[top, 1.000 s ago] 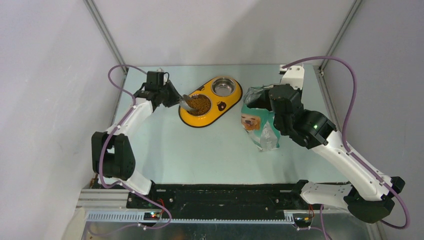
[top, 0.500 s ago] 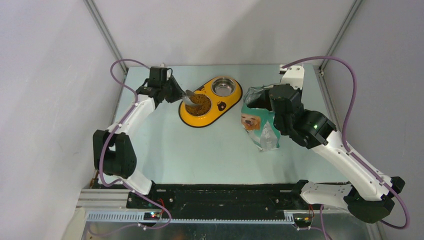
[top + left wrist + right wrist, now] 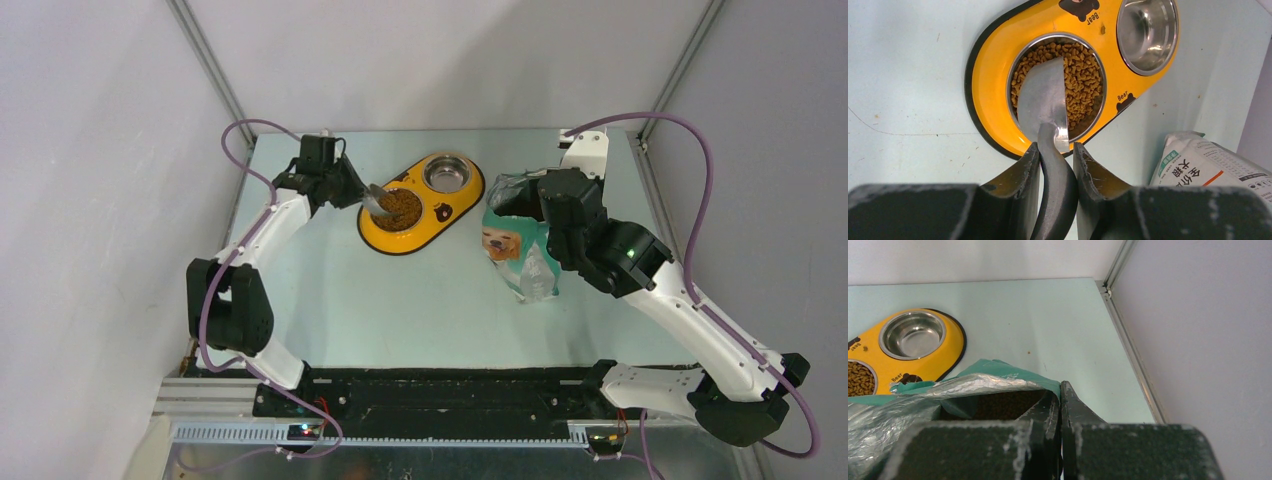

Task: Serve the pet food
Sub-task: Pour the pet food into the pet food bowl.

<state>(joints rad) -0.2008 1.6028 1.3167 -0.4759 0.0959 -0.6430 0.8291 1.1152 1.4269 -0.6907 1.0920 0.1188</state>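
Two arms are out over the table (image 3: 400, 300), one per side; we take the L side first.

Left gripper (image 3: 1056, 150) is clamped on the scoop (image 3: 1044, 97). The dark handle is squeezed between both fingers (image 3: 1029, 167), so the jaws stand partly apart around it. The grey metal blade points away from the wrist and crosses the near rim of a steel bowl (image 3: 1058, 34). Its tip is approx mid-bowl and the blade face shows bare metal. Whether the blade touches what's under it, we can't tell.

Pet food (image 3: 1084, 80): brown pellets fill that bowl almost to the rim, showing on both sides of the blade. The bowl sits in a yellow feeder (image 3: 993, 65) w/ a black edge, bear prints and the word "Bear". A second bowl (image 3: 1147, 27) in the same feeder, on the far-right end, is shiny steel inside.

R side: the bag (image 3: 508, 243), teal and white w/ a dog picture, stands upright just right of the feeder. From the top view the two are near but apart. Right gripper (image 3: 1060, 392) is at the bag's top edge, jaws pressed together w/ the teal rim pinched between them. The mouth gapes open beside the fingers, foil lining crumpled. Inside the mouth we see a dark brown mass, too dim to make out single pellets.
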